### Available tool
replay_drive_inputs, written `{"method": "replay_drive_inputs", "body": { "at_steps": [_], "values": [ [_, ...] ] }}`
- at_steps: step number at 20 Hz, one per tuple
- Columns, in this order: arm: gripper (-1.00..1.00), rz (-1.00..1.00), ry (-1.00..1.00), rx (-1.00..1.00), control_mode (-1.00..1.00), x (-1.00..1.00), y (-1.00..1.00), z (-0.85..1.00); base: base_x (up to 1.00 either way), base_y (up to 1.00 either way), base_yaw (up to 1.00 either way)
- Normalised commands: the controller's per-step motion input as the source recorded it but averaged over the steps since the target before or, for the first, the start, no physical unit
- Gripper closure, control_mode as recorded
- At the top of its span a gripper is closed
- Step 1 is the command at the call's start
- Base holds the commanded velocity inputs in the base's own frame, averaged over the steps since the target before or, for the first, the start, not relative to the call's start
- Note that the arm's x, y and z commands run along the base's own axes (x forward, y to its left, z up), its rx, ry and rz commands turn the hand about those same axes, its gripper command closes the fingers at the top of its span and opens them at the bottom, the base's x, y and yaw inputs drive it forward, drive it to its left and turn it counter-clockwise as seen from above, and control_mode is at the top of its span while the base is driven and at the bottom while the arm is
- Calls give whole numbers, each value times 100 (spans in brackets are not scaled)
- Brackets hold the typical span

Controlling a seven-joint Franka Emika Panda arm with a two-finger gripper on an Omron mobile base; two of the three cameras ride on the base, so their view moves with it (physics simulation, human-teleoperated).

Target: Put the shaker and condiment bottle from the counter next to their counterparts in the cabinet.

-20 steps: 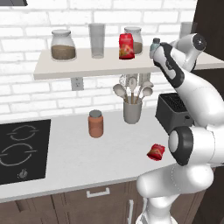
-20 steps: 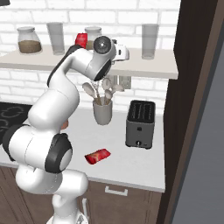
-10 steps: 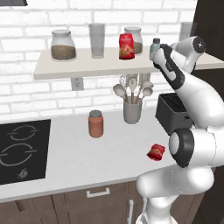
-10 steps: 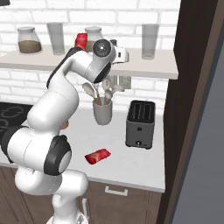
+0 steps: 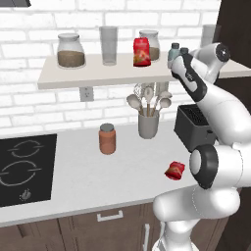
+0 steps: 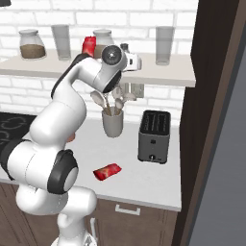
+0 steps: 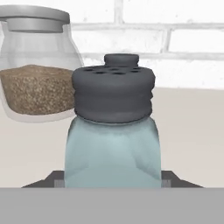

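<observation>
I found the gripper (image 5: 179, 62) raised to shelf height at the cabinet (image 5: 98, 77), clenched on the shaker (image 7: 112, 131), whose teal body sat between the two dark finger tips in the hand view. Directly beyond the held shaker stood its twin, only the cap top (image 7: 121, 59) visible over it; beyond and to the left stood a grain-filled jar (image 7: 37, 70). In the left base view two grey-capped shakers appeared side by side at the gripper, the counterpart shaker (image 5: 173, 52) standing just left of it on the board. I judged the step in hand to be setting the first item down beside its match. The next move called for lowering until the base met the board, then opening the fingers without nudging the twin. The condiment bottle (image 5: 174, 170) lay on the counter (image 5: 73, 171) far below the gripper, not yet handled; its red counterpart (image 5: 141, 52) stood on the shelf further left. Compared with a second earlier, the hand had lowered slightly toward the shelf; all else was unchanged.
</observation>
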Motion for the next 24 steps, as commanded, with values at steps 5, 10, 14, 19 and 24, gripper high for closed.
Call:
{"method": "replay_drive_inputs", "body": {
  "at_steps": [5,10,14,19,24],
  "values": [
    [-100,0,0,0,-100,6,5,-21,0,0,0],
    [-100,0,1,4,-100,0,-3,-11,0,0,0],
    [-100,0,0,10,-100,-14,-30,59,0,0,0],
    [-100,0,-1,5,-100,-63,0,94,0,0,0],
    [-100,0,-6,-11,-100,-100,76,34,0,0,0]
  ]
}}
